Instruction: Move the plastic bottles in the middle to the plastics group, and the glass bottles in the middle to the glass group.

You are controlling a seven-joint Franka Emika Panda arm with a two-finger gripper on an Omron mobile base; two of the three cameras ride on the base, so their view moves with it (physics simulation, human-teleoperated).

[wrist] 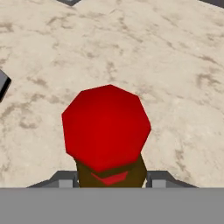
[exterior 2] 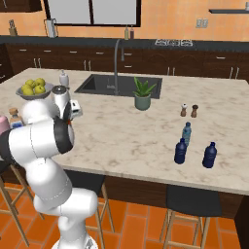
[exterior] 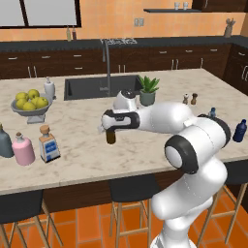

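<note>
My gripper (exterior: 110, 128) is shut on the slim dark-brown glass bottle (exterior: 111, 137) just below its red cap (wrist: 106, 127), over the middle of the marble counter. The hand view looks down on the cap, with a fingertip (wrist: 61, 179) on each side of the brown neck. At the counter's left end stand the grey-blue bottle (exterior: 5, 142), the pink bottle (exterior: 23, 149) and, right beside it, the square clear bottle with cork top (exterior: 48, 144). At the right end stand a slim teal-blue bottle (exterior 2: 186, 133), a dark navy bottle (exterior 2: 180, 151) and a blue bottle (exterior 2: 209, 155), close together.
A bowl of lemons (exterior: 31, 107) and a white bottle (exterior: 49, 88) stand at the back left. The sink (exterior: 92, 87) with its faucet (exterior: 107, 63), a potted plant (exterior: 147, 90) and two small shakers (exterior: 190, 99) lie further back. Stools stand under the near edge.
</note>
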